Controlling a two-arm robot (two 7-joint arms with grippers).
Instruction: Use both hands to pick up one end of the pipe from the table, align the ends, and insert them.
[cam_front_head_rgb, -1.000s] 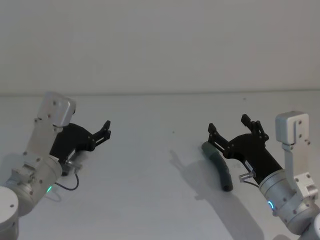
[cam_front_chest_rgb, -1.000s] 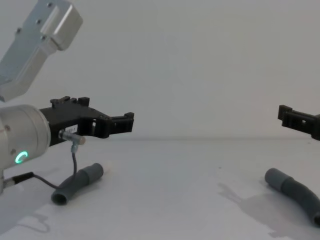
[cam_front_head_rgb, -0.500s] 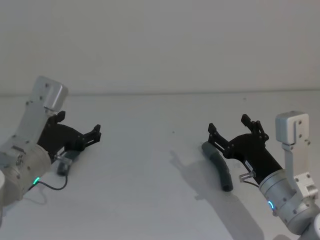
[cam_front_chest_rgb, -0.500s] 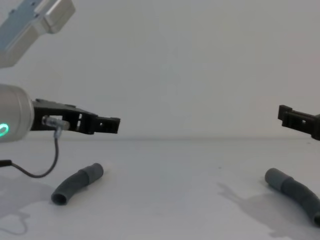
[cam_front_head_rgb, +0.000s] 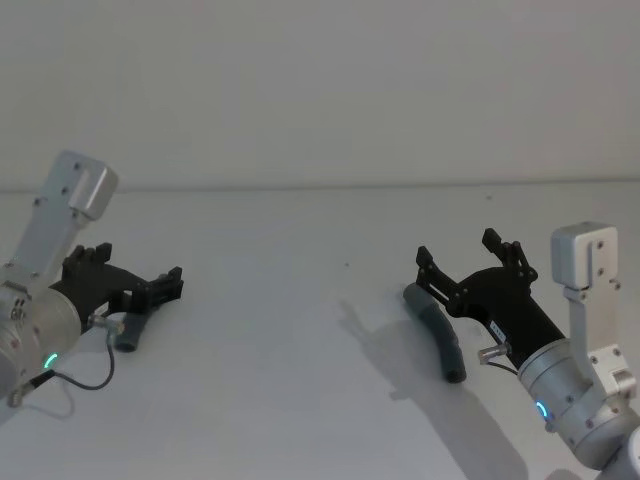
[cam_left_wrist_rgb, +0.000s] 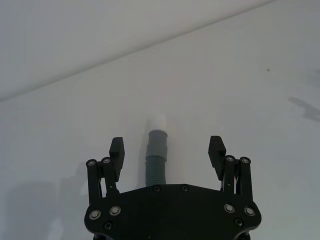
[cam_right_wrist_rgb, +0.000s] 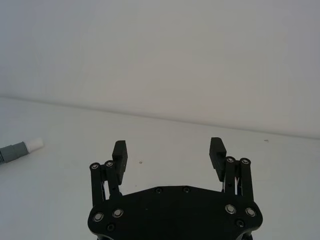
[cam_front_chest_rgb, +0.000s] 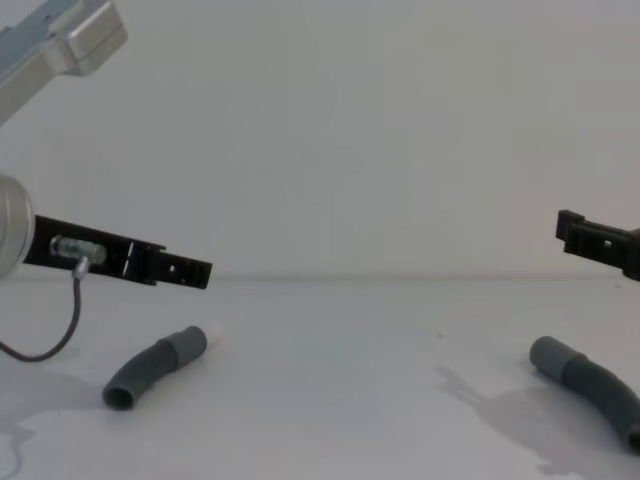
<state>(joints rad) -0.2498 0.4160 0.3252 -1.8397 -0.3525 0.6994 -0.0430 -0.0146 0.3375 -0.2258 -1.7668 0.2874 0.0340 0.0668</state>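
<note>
Your left gripper (cam_front_head_rgb: 168, 287) is spread wide and holds nothing. It hangs tilted somewhat downward above the left hose piece (cam_front_chest_rgb: 155, 365), at the left side of the table (cam_front_head_rgb: 300, 330), and the chest view shows clear air between the fingers and the hose. From that arm's wrist camera, the hose runs straight out from under the palm, midway between the two fingers (cam_left_wrist_rgb: 117, 148). Its smooth grey cuff (cam_left_wrist_rgb: 157, 141) and white tip (cam_left_wrist_rgb: 158, 122) point away from the gripper. In the chest view this piece lies curved on the table, with the cuff end farther back and toward the middle and the open dark end nearer the robot.

Your right gripper (cam_front_head_rgb: 458, 250) is just as wide open and just as empty. It is held above the table at the right side, fingers pointing forward and about level. The right hose piece (cam_front_head_rgb: 438, 335) lies flat on the table beside and below it. In the head view its cuff end (cam_front_head_rgb: 415, 297) sits under the gripper's inner finger, and the rest curves back toward the robot. The chest view shows this gripper well above the hose and not touching it.

The two hose pieces lie well apart, one on each side, and neither is lifted. A thin dark cable (cam_front_chest_rgb: 60, 335) loops down from the left wrist.
</note>
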